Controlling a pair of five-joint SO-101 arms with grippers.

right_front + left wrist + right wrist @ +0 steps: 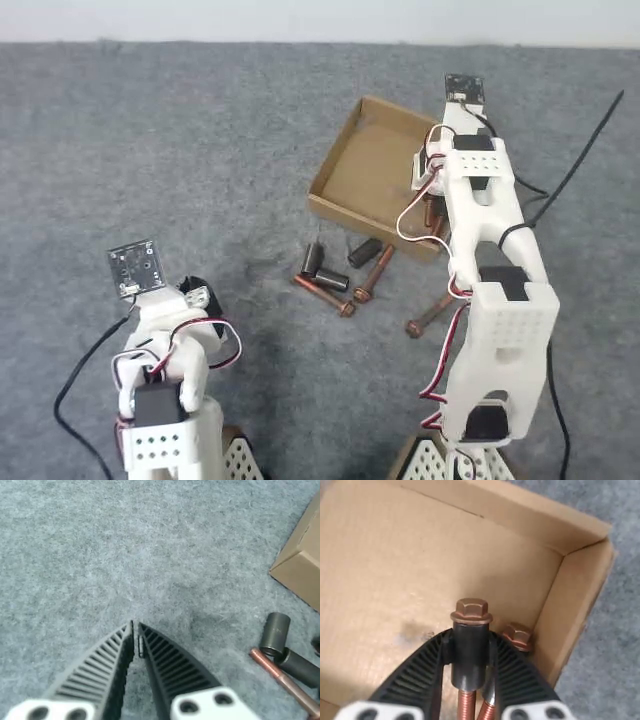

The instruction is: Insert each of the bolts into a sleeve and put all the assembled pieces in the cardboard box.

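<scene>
Currently boxing step: right tool (469, 638) clamped on a sleeved bolt (471, 612), cardboard box (572, 600) floor just below it. Next likely: release. Left tool (135, 626) pinched closed, holding nothing.

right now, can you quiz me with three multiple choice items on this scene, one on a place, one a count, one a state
1. Where is the right gripper? A) over the cardboard box B) beside the left arm C) above the loose bolts
2. How many loose black sleeves lie on the carpet? A) one B) three C) five
3. How is the left gripper? A) open B) shut, empty C) shut on a bolt
Answers: 1 A, it holds a sleeved bolt above the box floor; 2 B, three lie near the box; 3 B, its fingertips meet with nothing between.
</scene>
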